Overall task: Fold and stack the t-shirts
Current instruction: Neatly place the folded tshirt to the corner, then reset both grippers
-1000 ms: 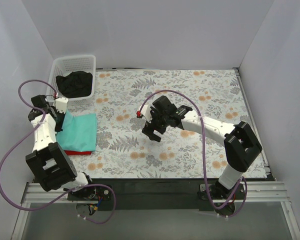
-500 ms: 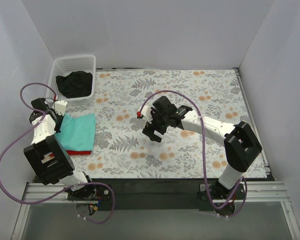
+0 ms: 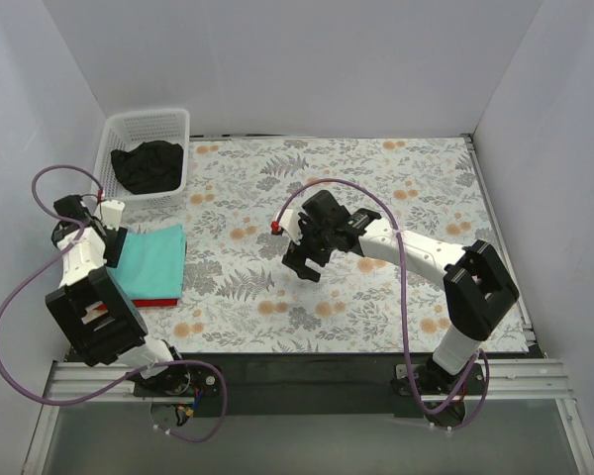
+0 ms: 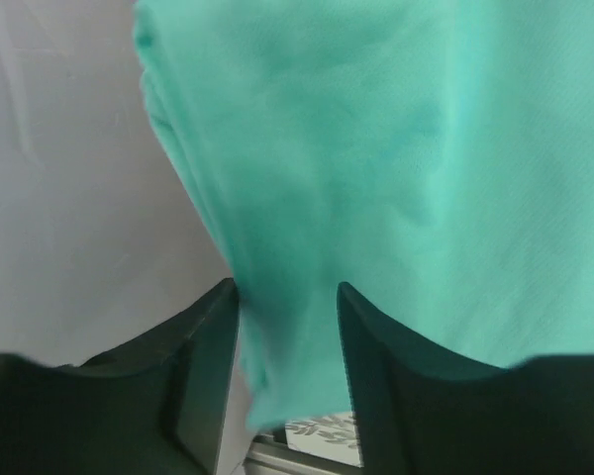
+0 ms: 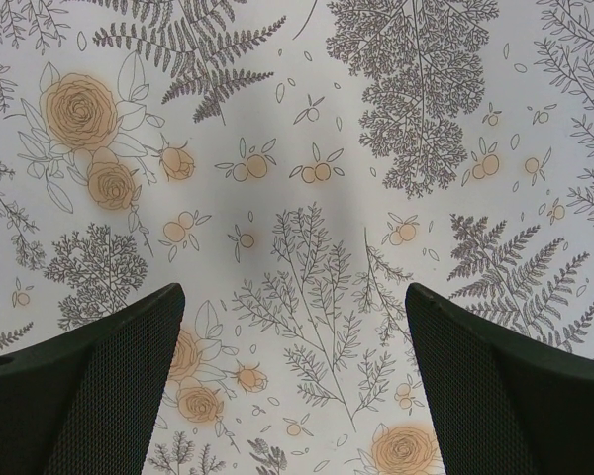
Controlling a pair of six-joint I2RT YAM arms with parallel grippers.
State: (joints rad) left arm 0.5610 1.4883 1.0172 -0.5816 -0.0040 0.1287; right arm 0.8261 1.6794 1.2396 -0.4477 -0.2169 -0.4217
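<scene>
A folded teal t-shirt (image 3: pixel 150 260) lies at the table's left edge on top of a red t-shirt (image 3: pixel 150 300), of which only a strip shows. My left gripper (image 3: pixel 114 243) is at the teal shirt's left edge. In the left wrist view its jaws (image 4: pixel 287 336) stand apart, open, with the teal cloth (image 4: pixel 376 148) hanging loose between them. A black t-shirt (image 3: pixel 148 165) lies crumpled in the white basket (image 3: pixel 147 115). My right gripper (image 3: pixel 302 265) hovers over the table's middle, open wide and empty, with only the floral cloth (image 5: pixel 297 198) under it.
The white basket stands at the back left corner, just behind the stack. White walls close in the table on the left, back and right. A purple cable (image 3: pixel 49 178) loops beside the left arm.
My left gripper has opened on the teal shirt's edge, after drawing the shirt a little to the left over the red one. The right arm has not moved.
</scene>
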